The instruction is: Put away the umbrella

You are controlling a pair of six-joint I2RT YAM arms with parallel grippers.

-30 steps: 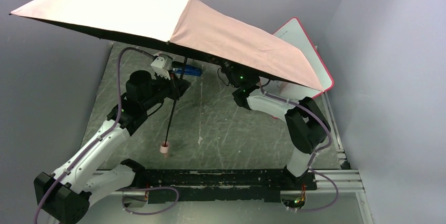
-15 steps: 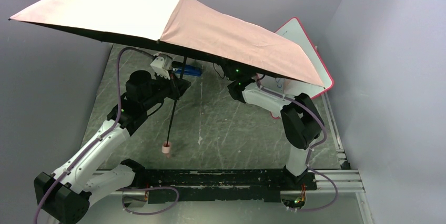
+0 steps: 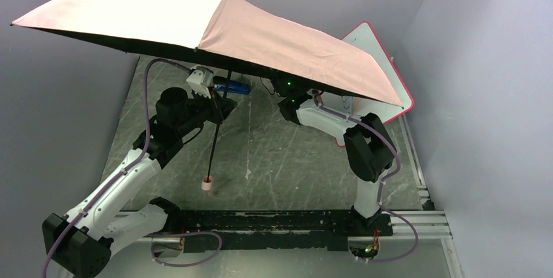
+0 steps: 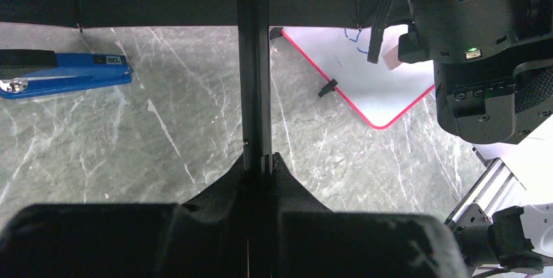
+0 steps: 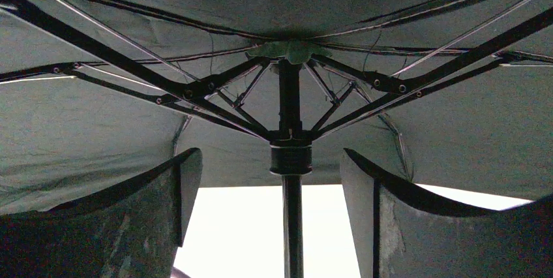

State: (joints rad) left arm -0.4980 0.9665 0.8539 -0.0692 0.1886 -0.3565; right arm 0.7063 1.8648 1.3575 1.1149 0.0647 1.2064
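Note:
The umbrella stands open; its pale pink canopy (image 3: 215, 30) spreads over the back of the table. Its thin black shaft (image 3: 214, 138) slants down to the pink handle (image 3: 207, 186) resting on the table. My left gripper (image 3: 220, 104) is shut on the shaft (image 4: 253, 62) partway up, its fingertips (image 4: 279, 164) pinching it. My right gripper (image 5: 270, 160) is open under the black underside, with the shaft (image 5: 292, 226) between its fingers (image 5: 163, 213) just below the runner (image 5: 291, 157), not touching. In the top view the canopy hides its jaws; only its wrist (image 3: 293, 103) shows.
A blue stapler (image 3: 233, 87) lies at the back, also in the left wrist view (image 4: 62, 72). A pink-framed whiteboard (image 3: 375, 46) leans at the back right, seen in the left wrist view (image 4: 365, 76). Grey walls stand close on the left, back and right.
My right arm has swung left under the canopy toward the shaft. The canopy shifted slightly leftward a second ago and now holds still. The left arm has not moved.

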